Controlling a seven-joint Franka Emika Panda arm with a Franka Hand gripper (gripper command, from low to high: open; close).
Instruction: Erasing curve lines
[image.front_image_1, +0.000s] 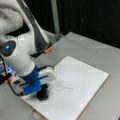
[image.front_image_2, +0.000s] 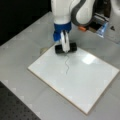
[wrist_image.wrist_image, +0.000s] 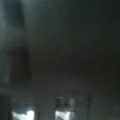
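Note:
A white rectangular board (image.front_image_1: 82, 77) (image.front_image_2: 82, 82) lies on the grey table in both front views. The curve lines (image.front_image_1: 61, 88) (image.front_image_2: 67, 65) show as one thin dark wavy stroke near the board's middle. My gripper (image.front_image_1: 43, 90) (image.front_image_2: 65, 48) stands at the board's edge, shut on a small black block eraser (image.front_image_1: 43, 94) (image.front_image_2: 72, 47) that is held above the board. The eraser hovers just at the stroke's near end. The wrist view is dark and shows nothing I can name.
The arm's white base and an orange part (image.front_image_1: 48, 50) (image.front_image_2: 81, 28) stand behind the board. A small pale round object (image.front_image_2: 43, 50) lies on the table by the board's edge. A dark perforated surface (image.front_image_2: 15, 107) borders the table at a front view's bottom left.

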